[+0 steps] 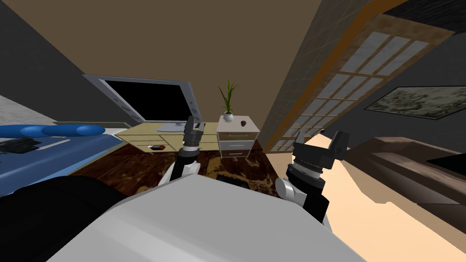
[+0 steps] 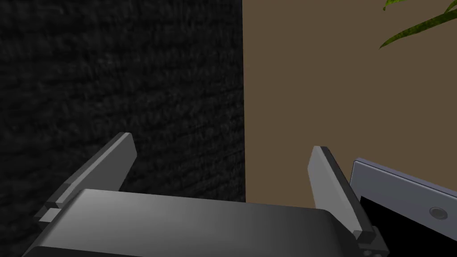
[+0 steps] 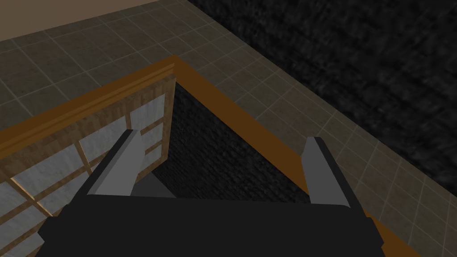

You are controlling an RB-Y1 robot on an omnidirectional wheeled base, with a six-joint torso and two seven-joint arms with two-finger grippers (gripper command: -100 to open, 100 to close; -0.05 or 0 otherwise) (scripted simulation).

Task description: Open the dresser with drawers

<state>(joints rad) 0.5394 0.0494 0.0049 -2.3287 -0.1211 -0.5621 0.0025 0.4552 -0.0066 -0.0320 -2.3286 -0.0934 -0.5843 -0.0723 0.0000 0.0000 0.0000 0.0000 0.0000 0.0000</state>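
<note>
Dark brown patterned floor (image 1: pixel 136 166) ran to the far wall, where the light wood dresser (image 1: pixel 141 135) sat far left under a TV (image 1: pixel 150 98). My left gripper (image 1: pixel 194 125) and right gripper (image 1: pixel 321 138) both gaped wide, well short of it.

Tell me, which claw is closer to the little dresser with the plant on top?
Left. The left gripper hangs just left of the dresser in the head view; the right gripper sits farther off to its right. Neither touches it.
</note>
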